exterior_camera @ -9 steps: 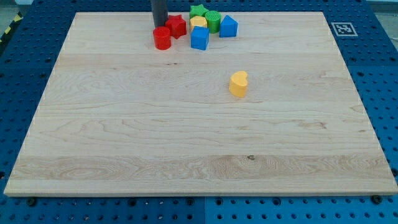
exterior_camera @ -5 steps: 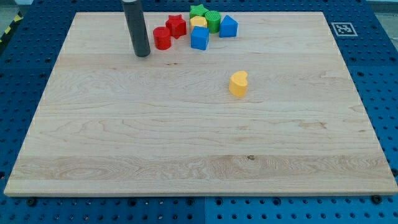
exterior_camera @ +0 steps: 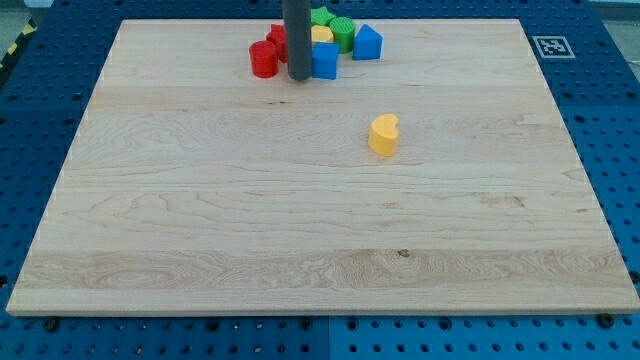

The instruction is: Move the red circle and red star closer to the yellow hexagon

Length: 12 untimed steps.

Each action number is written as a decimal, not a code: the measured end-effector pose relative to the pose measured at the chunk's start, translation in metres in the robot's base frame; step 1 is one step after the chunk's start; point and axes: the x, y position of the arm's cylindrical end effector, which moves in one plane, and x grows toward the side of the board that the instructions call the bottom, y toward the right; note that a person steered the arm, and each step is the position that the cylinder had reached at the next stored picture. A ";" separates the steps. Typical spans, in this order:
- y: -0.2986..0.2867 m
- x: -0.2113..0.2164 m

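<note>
The red circle [exterior_camera: 264, 59] stands near the board's top edge, left of centre. The red star [exterior_camera: 277, 38] is just behind it and partly hidden by my rod. My tip [exterior_camera: 299, 75] rests on the board between the red circle and a blue cube [exterior_camera: 324, 61], very close to both. The yellow hexagon [exterior_camera: 321, 34] sits at the top of the cluster, right of the rod, partly hidden behind the blue cube.
A green star [exterior_camera: 320, 16], a green round block [exterior_camera: 342, 33] and a blue pointed block [exterior_camera: 367, 42] crowd the hexagon at the view's top. A yellow heart-like block [exterior_camera: 383, 134] stands alone right of centre. A marker tag [exterior_camera: 550, 46] lies at the top right corner.
My tip went from behind the red circle to its left, then swung right to between the red circle and the blue cube. The red circle barely shifted.
</note>
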 end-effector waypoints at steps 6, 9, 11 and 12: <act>-0.080 0.005; -0.120 -0.008; -0.105 -0.026; -0.081 -0.026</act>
